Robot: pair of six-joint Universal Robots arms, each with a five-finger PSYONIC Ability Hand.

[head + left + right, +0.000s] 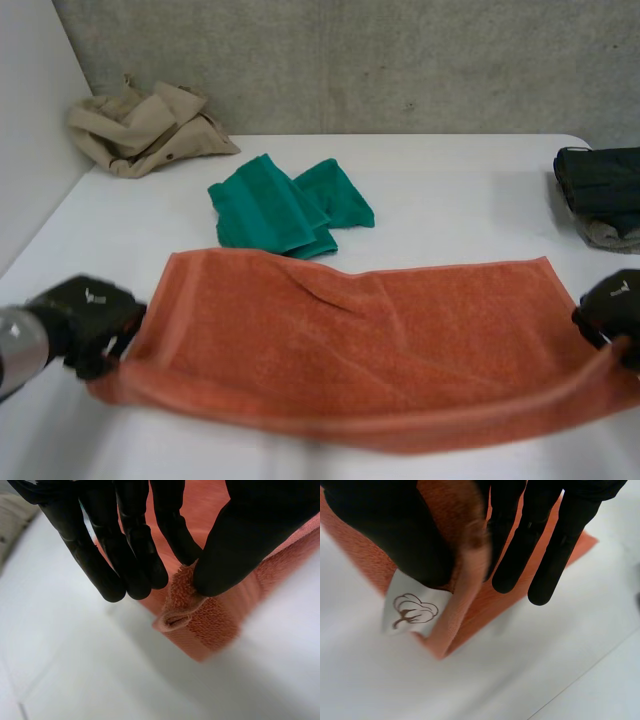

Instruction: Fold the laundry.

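The white flat table (450, 190) holds the big orange fluffy towel (380, 340), its near edge lifted by the black left hand (85, 315) pinching its left corner and the black right hand (612, 305) pinching its right corner, where a thin pinch could slip and drop it.

We are seeing a plain orange towel (370, 340) on a white worktop (450, 190), its white label (412, 610) carrying a brown cotton-flower drawing. We are also seeing a green towel (285, 205), a beige garment (145, 125), a dark folded stack (600, 180), and a black left robot hand (85, 315) and right robot hand (612, 305)
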